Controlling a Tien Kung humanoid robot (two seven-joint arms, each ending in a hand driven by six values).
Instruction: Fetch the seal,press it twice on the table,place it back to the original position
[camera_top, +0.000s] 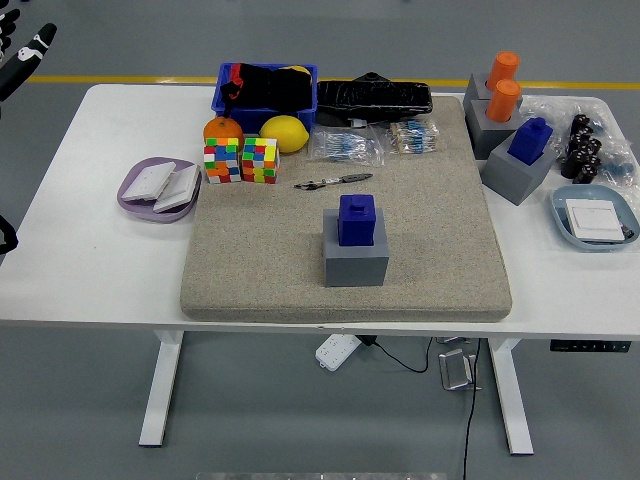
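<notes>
A blue seal (356, 218) stands upright in its grey block holder (356, 259) in the middle of the beige mat (260, 270). Nothing touches it. My left hand (20, 55) shows only at the top left corner, high above and beyond the table's left end and far from the seal. Its black and white fingers (32, 50) are spread and hold nothing. A dark part of the left arm (5, 238) peeks in at the left edge. The right hand is out of sight.
At the right stand another blue seal (530, 140) and two orange seals (503, 85) in grey holders, dark bottles (582, 148) and a blue dish (596, 218). Behind the mat's middle lie a pen (335, 181), two puzzle cubes (241, 160), a lemon (284, 133), a blue bin (265, 88). A purple dish (157, 188) sits left.
</notes>
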